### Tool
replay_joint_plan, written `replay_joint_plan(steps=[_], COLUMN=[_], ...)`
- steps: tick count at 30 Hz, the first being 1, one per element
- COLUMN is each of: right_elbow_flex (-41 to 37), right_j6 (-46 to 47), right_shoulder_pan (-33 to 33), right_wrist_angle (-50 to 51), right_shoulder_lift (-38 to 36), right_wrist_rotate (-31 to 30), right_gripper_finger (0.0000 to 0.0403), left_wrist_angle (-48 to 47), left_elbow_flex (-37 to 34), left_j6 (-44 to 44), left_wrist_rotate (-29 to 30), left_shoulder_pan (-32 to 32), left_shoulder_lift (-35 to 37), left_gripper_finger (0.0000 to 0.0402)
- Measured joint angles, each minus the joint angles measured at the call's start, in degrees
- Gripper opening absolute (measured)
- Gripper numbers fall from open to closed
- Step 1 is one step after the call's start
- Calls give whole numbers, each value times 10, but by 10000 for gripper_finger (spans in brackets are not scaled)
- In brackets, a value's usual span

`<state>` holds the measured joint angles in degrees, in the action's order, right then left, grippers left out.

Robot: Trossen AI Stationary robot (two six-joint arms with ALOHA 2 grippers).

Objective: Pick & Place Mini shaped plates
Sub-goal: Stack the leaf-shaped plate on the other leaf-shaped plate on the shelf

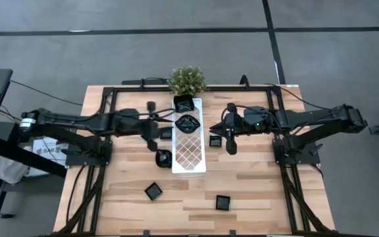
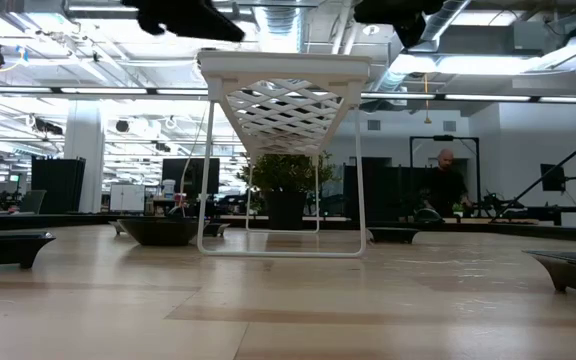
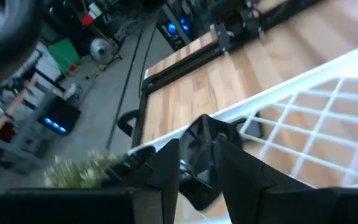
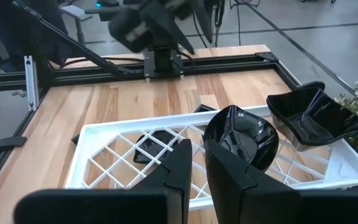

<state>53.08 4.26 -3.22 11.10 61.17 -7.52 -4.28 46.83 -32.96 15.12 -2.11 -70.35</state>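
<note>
Two glossy black mini plates rest on the far end of the white lattice tray [image 1: 189, 155]: a leaf-like one [image 1: 183, 104] [image 4: 316, 118] and a rounder one [image 1: 187, 123] [image 4: 241, 137]. Several more lie on the table: two by the tray's left side [image 1: 166, 133] [image 1: 163, 157], one by its right side [image 1: 214, 140] and two nearer the front [image 1: 153, 191] [image 1: 222, 201]. My left gripper [image 1: 156, 128] [image 3: 197, 146] hovers left of the tray, slightly open, empty. My right gripper [image 1: 231, 135] [image 4: 199, 146] hovers right of it, slightly open.
The tray [image 2: 283, 65] stands raised on thin white wire legs, with plates partly under its edge. A potted plant [image 1: 187, 79] sits at the table's far edge behind it. Black frame rails run along the table's sides. A person [image 2: 446, 185] stands far back in the room.
</note>
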Motion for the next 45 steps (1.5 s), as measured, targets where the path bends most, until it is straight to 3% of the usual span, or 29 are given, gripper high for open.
replay_joint_plan(steps=[11,22,31,45], right_elbow_flex=[0,0,0,0], right_j6=[-1,-1,27,59], right_shoulder_pan=[20,65,80,75], right_wrist_angle=[3,13,29,31], right_shoulder_lift=[0,0,0,0], right_wrist_rotate=[-4,0,0,-5], right_gripper_finger=[42,42,42,42], left_wrist_angle=[-11,-100,-126,-154], left_elbow_flex=[-133,-186,-186,-171], left_j6=[251,423,498,453], left_wrist_rotate=[4,29,1,-103], left_shoulder_pan=[-10,2,44,161], left_shoulder_lift=[150,153,153,153], left_gripper_finger=[104,104,104,104])
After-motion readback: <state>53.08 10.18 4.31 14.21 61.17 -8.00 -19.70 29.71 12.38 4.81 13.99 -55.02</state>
